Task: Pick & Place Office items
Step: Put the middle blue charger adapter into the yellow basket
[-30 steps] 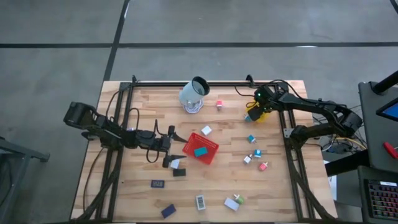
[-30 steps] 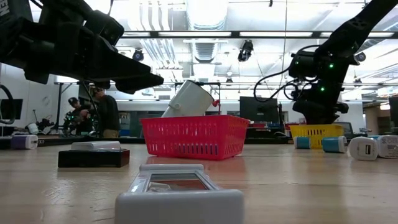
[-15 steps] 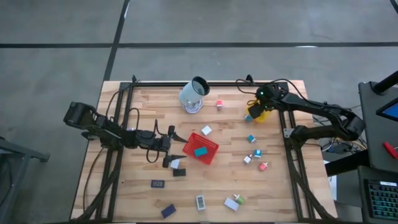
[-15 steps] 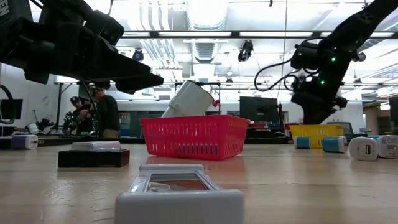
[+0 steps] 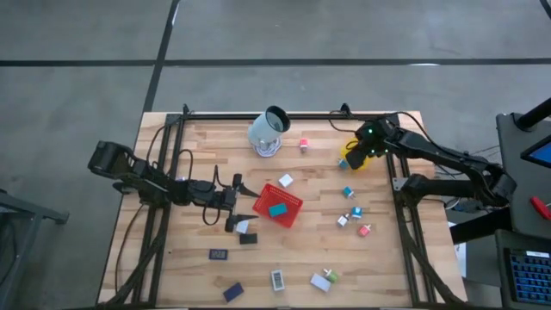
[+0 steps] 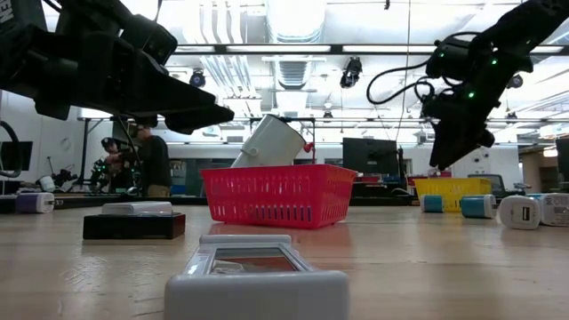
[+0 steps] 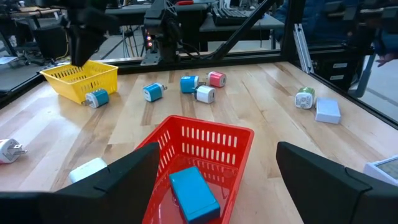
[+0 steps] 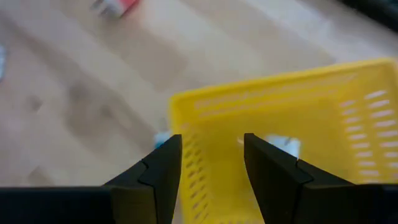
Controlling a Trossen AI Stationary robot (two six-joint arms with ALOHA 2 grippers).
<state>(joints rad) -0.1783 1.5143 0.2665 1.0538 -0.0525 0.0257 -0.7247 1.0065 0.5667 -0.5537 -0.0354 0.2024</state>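
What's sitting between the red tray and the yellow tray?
In the high view, one small white block lies between the red tray and the yellow tray; small teal plugs lie there too.

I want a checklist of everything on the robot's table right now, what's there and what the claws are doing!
Surface: wooden table, slatted top, black frame.
Job's things: one teal block lies in the red tray; other small office items are scattered on the wood.
Clutter: yellow tray; tipped pale cup.
Grippers: left gripper open and empty beside the red tray; right gripper open and empty above the yellow tray.
Cables: black cables run along both arms.
Surroundings: grey floor; a person stands in the room behind.
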